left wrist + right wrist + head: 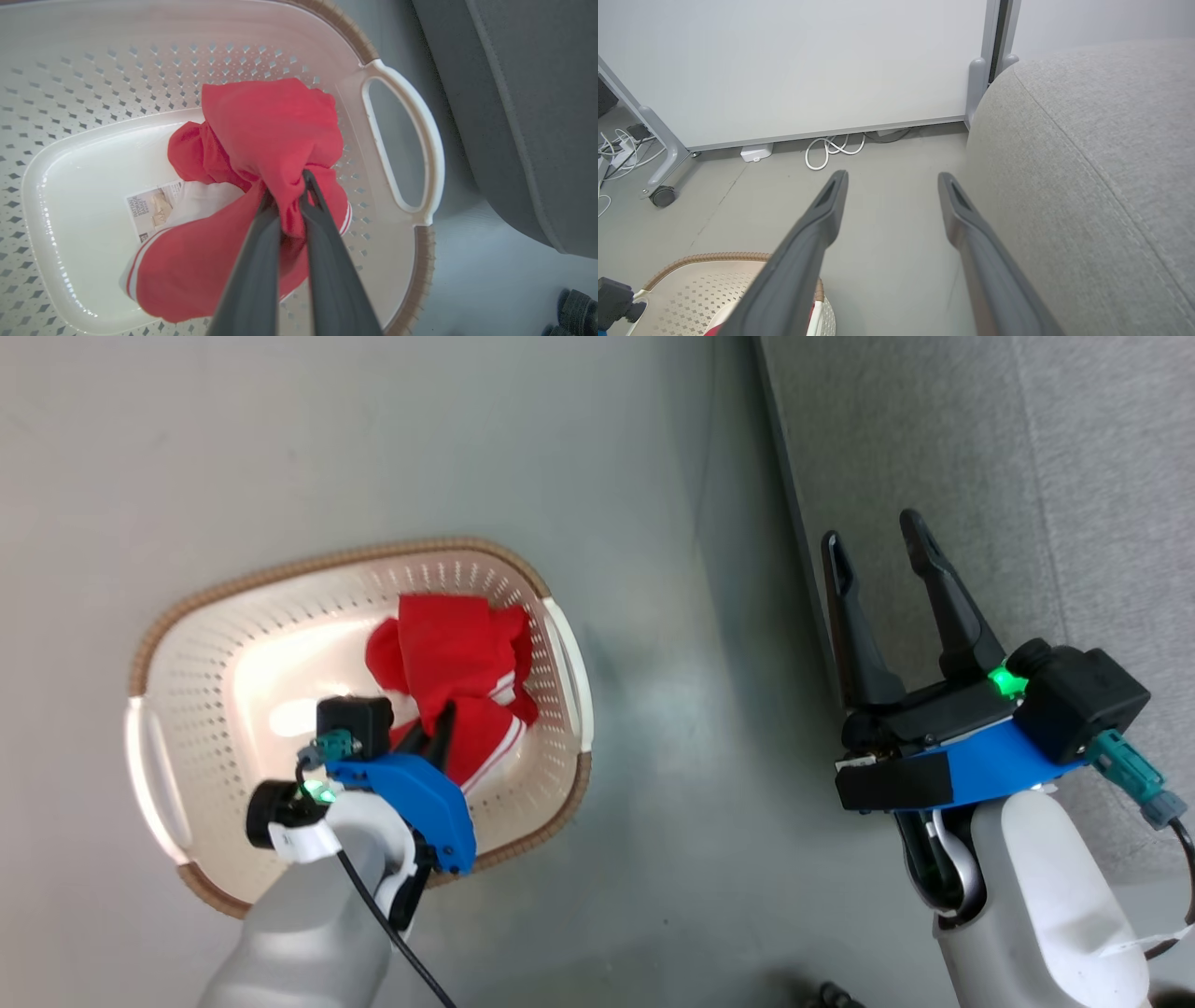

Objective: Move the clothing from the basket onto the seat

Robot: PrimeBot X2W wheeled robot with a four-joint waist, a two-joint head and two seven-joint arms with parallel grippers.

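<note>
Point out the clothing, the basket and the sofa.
clothing [275, 121]: left wrist view, on the upper red fold.
basket [117, 70]: left wrist view, on the perforated wall.
sofa [1087, 163]: right wrist view, on the grey upholstery.

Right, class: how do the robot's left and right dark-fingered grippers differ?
The left gripper is shut on the bright-red white-striped fabric clothing; the right gripper is open, empty. The left gripper reaches into the cream-white perforated plastic basket; the right gripper hovers beside the grey fabric sofa. Both are dark and long-fingered.
</note>
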